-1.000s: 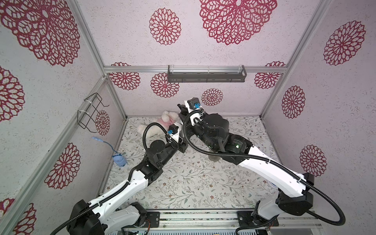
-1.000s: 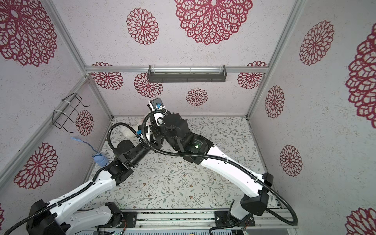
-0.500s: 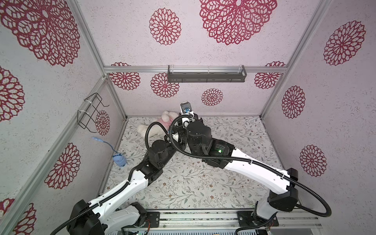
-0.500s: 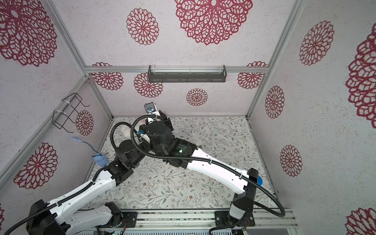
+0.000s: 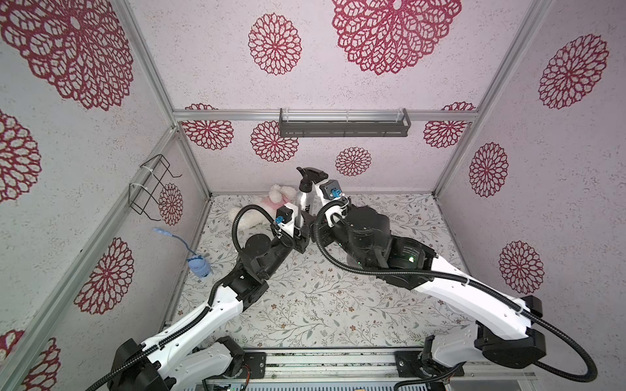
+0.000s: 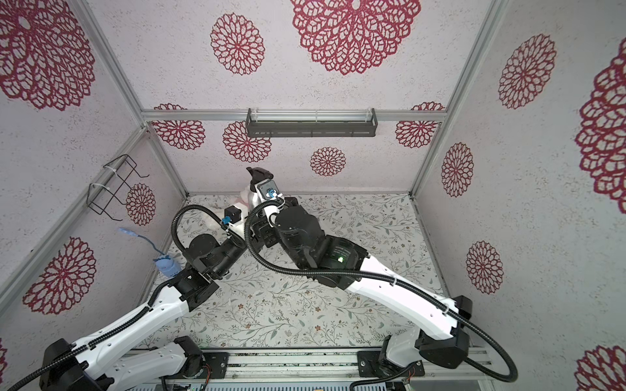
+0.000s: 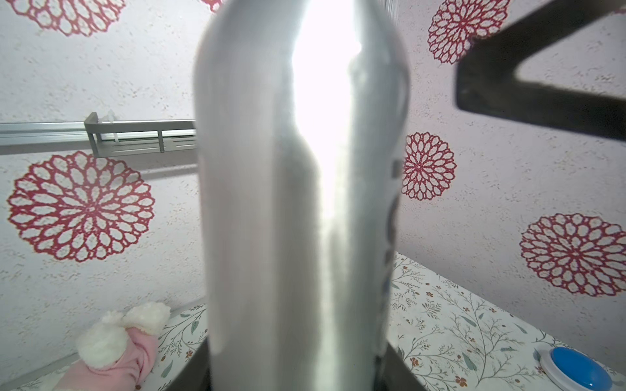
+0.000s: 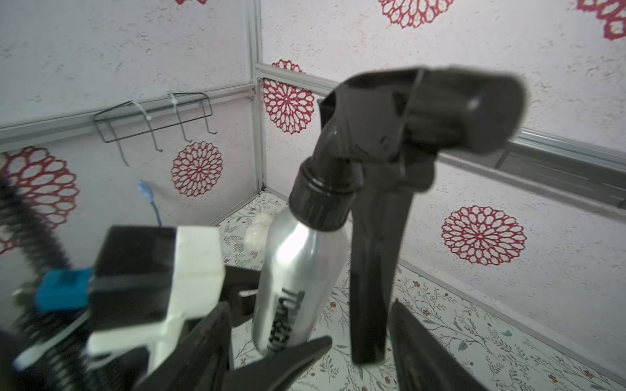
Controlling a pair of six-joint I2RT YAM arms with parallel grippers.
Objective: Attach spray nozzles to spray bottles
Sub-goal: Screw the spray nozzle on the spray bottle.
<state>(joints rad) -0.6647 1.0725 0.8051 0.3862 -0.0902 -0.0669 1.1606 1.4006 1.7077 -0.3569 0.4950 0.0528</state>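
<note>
The black nozzle [image 8: 399,111] sits on the silver bottle [image 8: 301,264], held upright over the far worktop [image 5: 338,304] by the left gripper [image 5: 299,237], its fingers pinching the bottle. The right gripper [image 8: 355,359] has its fingers spread, apart from the nozzle. The other bottle and nozzle are out of sight, presumably still to do.

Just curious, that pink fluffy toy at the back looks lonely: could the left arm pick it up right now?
Probably not yet. The pink plush toy lies close by, but the left pincer is shut on the silver spray bottle, so it would need to put that down first.
</note>
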